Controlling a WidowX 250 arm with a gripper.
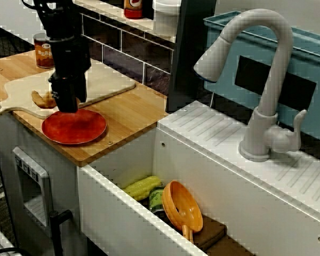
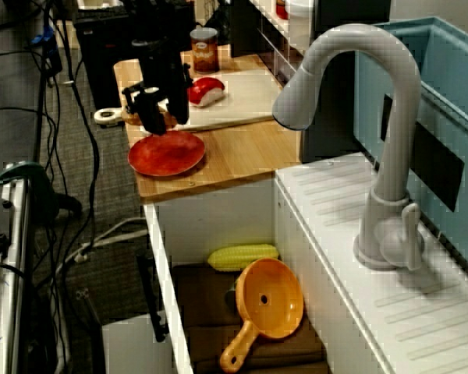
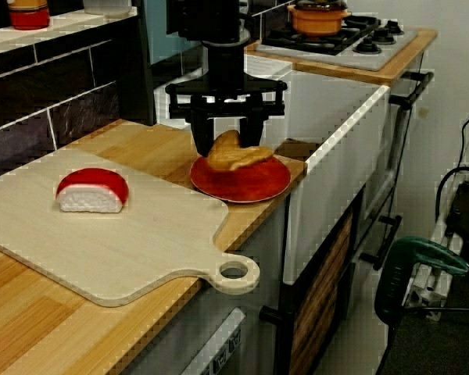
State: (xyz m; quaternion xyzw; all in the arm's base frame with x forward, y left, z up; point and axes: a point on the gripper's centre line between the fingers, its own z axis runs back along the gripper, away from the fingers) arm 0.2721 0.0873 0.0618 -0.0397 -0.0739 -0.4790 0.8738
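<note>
Claw [image 3: 228, 144] hung over the plate's [image 3: 250, 186] rim, its 2 fingers spread wide and holding nothing. Pastry [image 3: 236, 156] lay just beside that rim; squaring the fingers across its middle looked wisest. Sushi piece [image 3: 92, 191] sat farther from the plate.

Hand [image 3: 228, 144] low, fingers [image 3: 198, 129] spread wide.

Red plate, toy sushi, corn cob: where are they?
red plate [image 1: 77, 128]: view from the tap side, bare centre.
toy sushi [image 3: 94, 183]: view along the counter, red top.
corn cob [image 2: 243, 255]: view above the sink, its middle.
</note>
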